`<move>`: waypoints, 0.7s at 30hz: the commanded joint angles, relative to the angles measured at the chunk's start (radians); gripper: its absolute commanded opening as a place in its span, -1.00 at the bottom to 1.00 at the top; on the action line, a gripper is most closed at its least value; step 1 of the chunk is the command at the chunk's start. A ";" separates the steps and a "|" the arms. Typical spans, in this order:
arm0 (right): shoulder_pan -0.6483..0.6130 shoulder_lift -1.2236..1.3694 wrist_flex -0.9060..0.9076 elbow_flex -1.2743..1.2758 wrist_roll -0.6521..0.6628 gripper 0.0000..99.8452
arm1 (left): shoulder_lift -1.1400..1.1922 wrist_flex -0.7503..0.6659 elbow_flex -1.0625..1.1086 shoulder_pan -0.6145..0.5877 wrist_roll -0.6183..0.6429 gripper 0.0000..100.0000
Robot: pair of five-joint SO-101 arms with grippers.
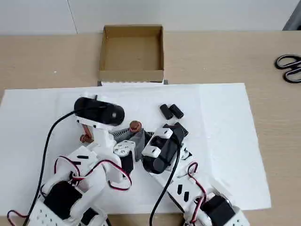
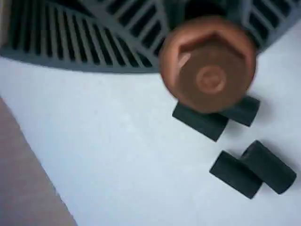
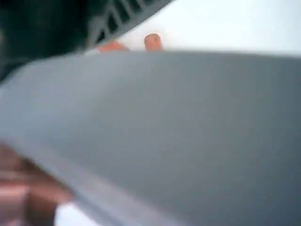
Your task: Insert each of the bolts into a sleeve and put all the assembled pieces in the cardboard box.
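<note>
Left wrist view records four sleeves (image 2: 235,173) behind the bolt (image 2: 209,66) pinched by left gripper; high view, two; right gripper state indeterminable.

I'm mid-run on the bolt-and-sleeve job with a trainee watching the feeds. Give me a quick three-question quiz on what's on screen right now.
1. True or false: the cardboard box already holds an assembled piece.
2. Pick one: on the bare table, right of the white sheet, lie A) pliers, B) scissors, C) a wrench.
3. Count: how many black sleeves does the left wrist view show on the sheet?
Key: 1 false, the box is empty. 2 B. 3 four, two of them partly behind the head of the bolt.
</note>
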 commanded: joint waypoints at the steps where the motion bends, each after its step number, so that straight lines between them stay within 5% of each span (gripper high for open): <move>1: 0.048 -0.021 -0.019 -0.098 0.006 -1.00 | 0.000 0.083 0.012 0.074 -0.023 -0.99; 21: 0.047 -0.021 -0.019 -0.098 0.006 -1.00 | 0.000 0.081 0.102 0.034 -0.114 -0.98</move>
